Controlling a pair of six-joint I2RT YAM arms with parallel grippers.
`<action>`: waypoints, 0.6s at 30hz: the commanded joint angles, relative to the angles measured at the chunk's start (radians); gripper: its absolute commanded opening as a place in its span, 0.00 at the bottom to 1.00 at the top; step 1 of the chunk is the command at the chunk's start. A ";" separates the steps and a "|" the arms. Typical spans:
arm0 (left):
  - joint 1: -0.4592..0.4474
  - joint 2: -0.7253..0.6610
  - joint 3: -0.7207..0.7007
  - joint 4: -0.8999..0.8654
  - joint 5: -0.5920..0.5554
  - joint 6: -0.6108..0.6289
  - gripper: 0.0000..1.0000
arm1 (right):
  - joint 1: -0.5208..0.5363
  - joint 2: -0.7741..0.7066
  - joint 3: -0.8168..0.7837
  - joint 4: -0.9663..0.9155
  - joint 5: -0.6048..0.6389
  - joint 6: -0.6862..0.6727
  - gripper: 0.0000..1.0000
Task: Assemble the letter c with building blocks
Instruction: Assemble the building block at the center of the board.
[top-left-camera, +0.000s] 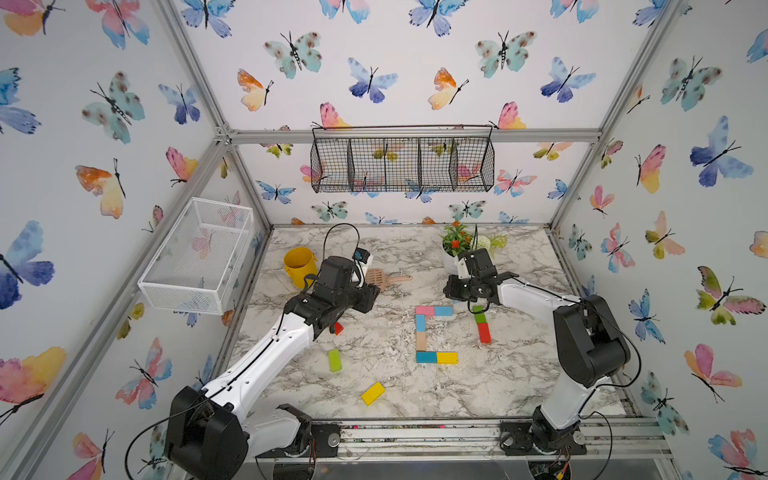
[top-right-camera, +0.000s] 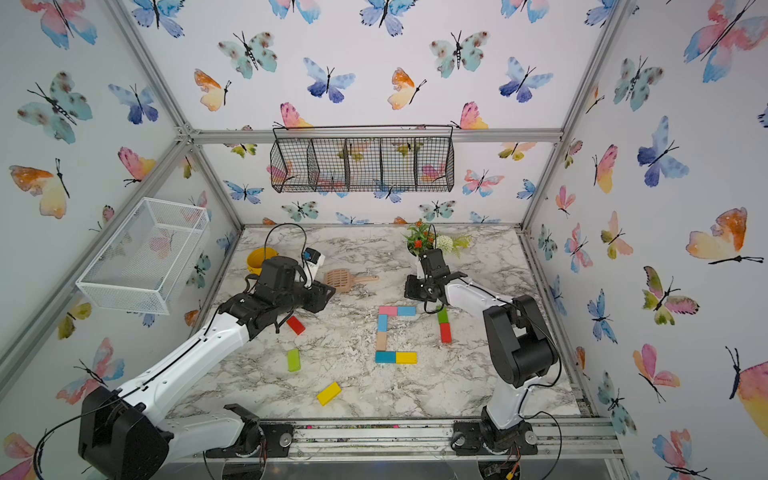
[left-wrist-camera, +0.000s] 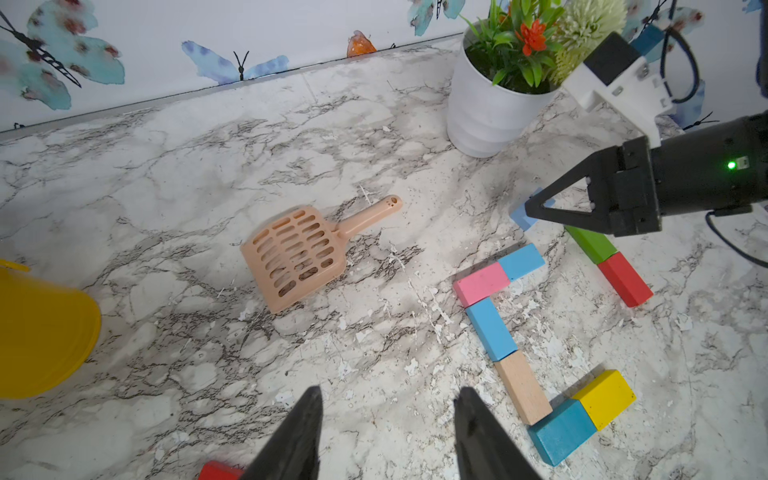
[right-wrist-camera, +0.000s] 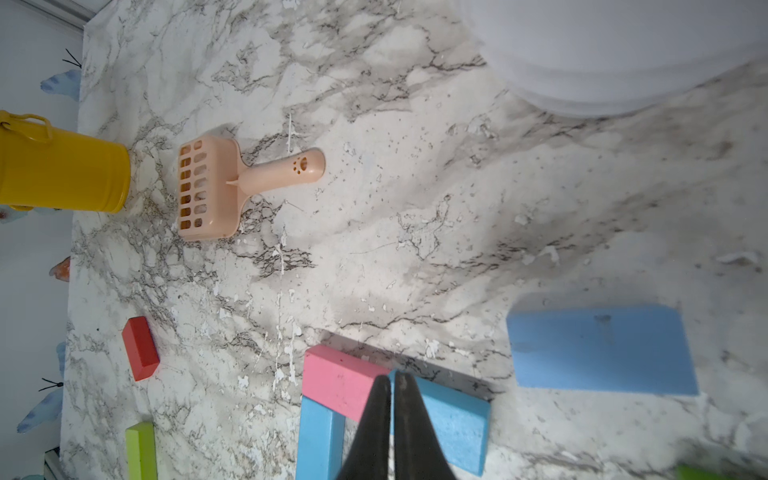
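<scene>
Butterfly-print walls enclose a white-and-grey marble-patterned tabletop (top-left-camera: 374, 257). Near its middle, six flat wooden blocks lie end to end in a squared C that opens toward the right arm's side. A pink block (top-left-camera: 424, 310) and a light blue block (top-left-camera: 444, 311) make the far bar. A second light blue block (top-left-camera: 420, 323) and a bare tan block (top-left-camera: 421, 340) make the spine, and a teal block (top-left-camera: 426, 357) and a yellow block (top-left-camera: 447, 358) make the near bar.

Just beside the opening, a dark green block (top-left-camera: 479, 316) and a red block (top-left-camera: 484, 332) lie end to end in a line. A paler blue block (right-wrist-camera: 602, 349) lies flat beyond the far bar, near a white plant pot (left-wrist-camera: 486, 112). On the left side, a second red block (top-right-camera: 296, 325), a lime green block (top-left-camera: 334, 360) and a second yellow block (top-left-camera: 372, 393) lie well apart from one another.

The right gripper (right-wrist-camera: 392, 380) hangs just beyond the far bar, near the paler blue block, its black fingers pressed together on nothing. The left gripper (left-wrist-camera: 388, 390) hangs over bare marble with its fingers spread and empty, the second red block just beside it.

A tan slotted plastic scoop (top-left-camera: 384, 277) and a yellow metal bucket (top-left-camera: 299, 266) stand farther back. A black wire basket (top-left-camera: 402, 162) hangs on the back wall and a white mesh basket (top-left-camera: 199, 257) on the left wall.
</scene>
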 joint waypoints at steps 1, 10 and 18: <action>0.023 0.012 0.015 0.005 0.030 -0.014 0.53 | 0.009 0.028 0.032 -0.022 0.029 -0.011 0.09; 0.052 0.002 0.013 0.014 0.065 -0.024 0.56 | 0.024 0.065 0.069 -0.045 0.046 -0.030 0.12; 0.070 0.024 0.023 0.002 0.112 -0.032 0.56 | 0.026 0.093 0.086 -0.090 0.095 -0.048 0.13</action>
